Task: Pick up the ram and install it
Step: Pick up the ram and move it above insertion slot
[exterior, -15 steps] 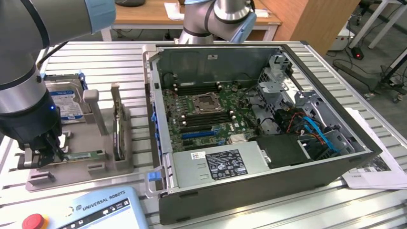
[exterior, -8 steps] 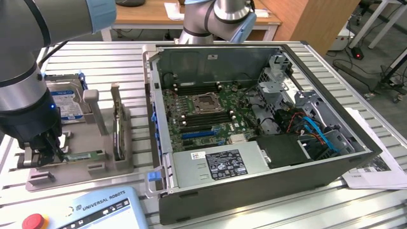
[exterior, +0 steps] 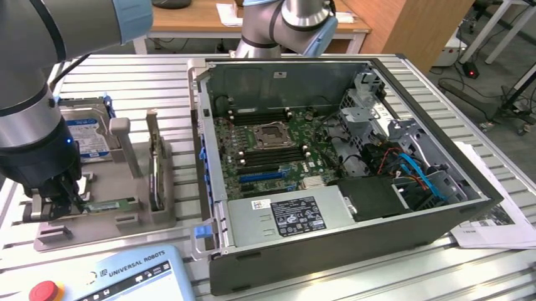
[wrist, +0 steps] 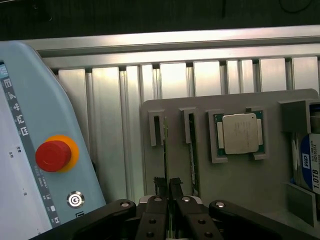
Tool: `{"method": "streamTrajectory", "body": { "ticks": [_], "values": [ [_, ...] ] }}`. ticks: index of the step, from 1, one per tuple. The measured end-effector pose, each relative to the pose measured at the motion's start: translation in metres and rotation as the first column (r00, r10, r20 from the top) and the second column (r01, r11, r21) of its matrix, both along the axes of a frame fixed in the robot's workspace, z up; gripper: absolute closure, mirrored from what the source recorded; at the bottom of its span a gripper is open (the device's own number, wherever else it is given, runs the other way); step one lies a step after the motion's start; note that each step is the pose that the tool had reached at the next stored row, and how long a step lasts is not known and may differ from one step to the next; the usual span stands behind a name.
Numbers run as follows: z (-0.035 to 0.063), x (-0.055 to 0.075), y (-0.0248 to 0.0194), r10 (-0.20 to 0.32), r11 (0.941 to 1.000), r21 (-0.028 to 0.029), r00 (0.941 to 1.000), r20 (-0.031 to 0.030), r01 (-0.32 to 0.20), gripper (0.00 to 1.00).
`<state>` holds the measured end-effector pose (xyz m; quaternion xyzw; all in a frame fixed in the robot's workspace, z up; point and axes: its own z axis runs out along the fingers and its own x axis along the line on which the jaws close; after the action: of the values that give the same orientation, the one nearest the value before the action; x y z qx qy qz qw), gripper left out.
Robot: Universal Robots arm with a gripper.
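Black jaws pinch narrow on the long thin green ram stick [wrist: 165,150], standing edge-up in its grey plastic holder [wrist: 240,190] on the ribbed aluminium counter [wrist: 107,130]: grasp made, but lifting and seating it in the green motherboard [exterior: 251,157] of the open dark computer case [exterior: 335,263] not yet done

From my end the table [wrist: 175,75] looked like ribbed aluminium, semi-shiny. The holder tray [wrist: 240,185] was matt grey plastic, the processor [wrist: 240,133] had a brushed metal lid, the pendant [wrist: 30,90] was smooth glossy plastic, the ram [exterior: 109,205] a dull green board.
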<state>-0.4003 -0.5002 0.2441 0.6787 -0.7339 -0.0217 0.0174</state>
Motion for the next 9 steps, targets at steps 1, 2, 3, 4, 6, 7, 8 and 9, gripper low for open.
{"method": "streamTrajectory", "body": {
  "ticks": [1, 2, 3, 4, 6, 7, 8, 9],
  "values": [
    [0.0, 0.0, -0.0007, 0.0, 1.0, 0.0035, 1.0, 0.0001, 0.0, 0.87],
    [0.0, 0.0, -0.0012, 0.0, 1.0, 0.0062, 1.0, 0.0001, 0.0, 0.87],
    [0.0, -0.0001, -0.0014, 0.0, 1.0, 0.0086, 1.0, 0.0, 0.0, 0.87],
    [0.0, -0.0001, -0.0015, 0.0, 0.9999, 0.0107, 1.0, 0.0, 0.0, 0.87],
    [0.0, 0.0, -0.0015, 0.0, 0.9999, 0.012, 1.0, 0.0001, 0.0, 0.87],
    [0.0, 0.0, -0.0015, 0.0, 0.9999, 0.0123, 1.0, 0.0001, 0.0, 0.87],
    [0.0, 0.0, -0.0016, 0.0, 0.9999, 0.0126, 1.0, 0.0001, 0.0, 0.87],
    [0.0, 0.0, -0.0016, 0.0, 0.9999, 0.0128, 1.0, 0.0, 0.0, 0.87]
  ]
}}
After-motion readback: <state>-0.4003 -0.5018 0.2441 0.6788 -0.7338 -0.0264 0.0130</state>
